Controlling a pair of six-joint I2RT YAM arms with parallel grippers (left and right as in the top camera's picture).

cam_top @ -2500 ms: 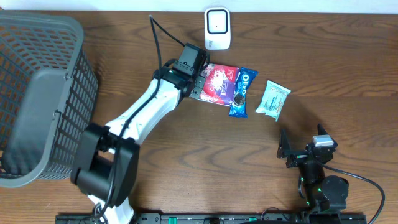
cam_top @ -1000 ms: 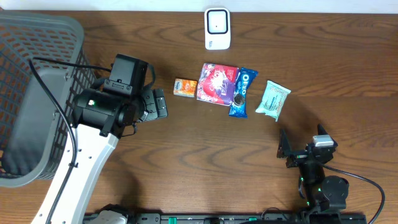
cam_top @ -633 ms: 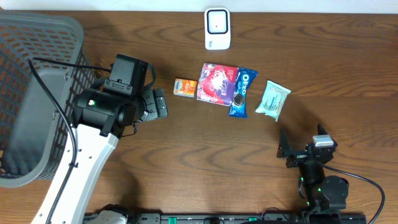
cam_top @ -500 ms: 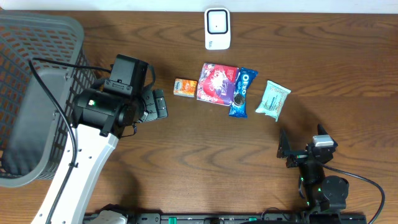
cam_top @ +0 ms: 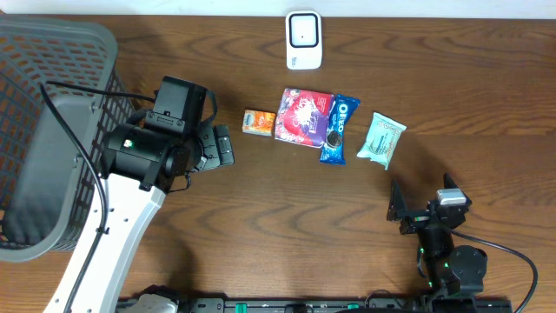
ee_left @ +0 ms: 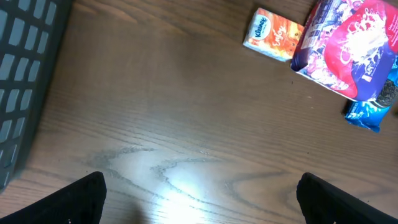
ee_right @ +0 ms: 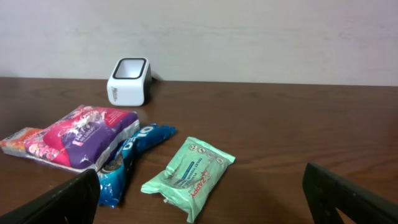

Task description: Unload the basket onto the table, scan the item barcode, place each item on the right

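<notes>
Your stock: tissue pack (cam_top: 258, 122), red snack bag (cam_top: 304, 117), Oreo pack (cam_top: 340, 129) and green packet (cam_top: 382, 138) lie on the desk (cam_top: 287, 226) before the scanner (cam_top: 304, 39), none picked up, left jaws and right jaws apart, empty; scan pending.

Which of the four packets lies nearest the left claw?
The orange tissue pack, leftmost in the row; the pink bag, Oreo pack and green packet lie farther right.
</notes>
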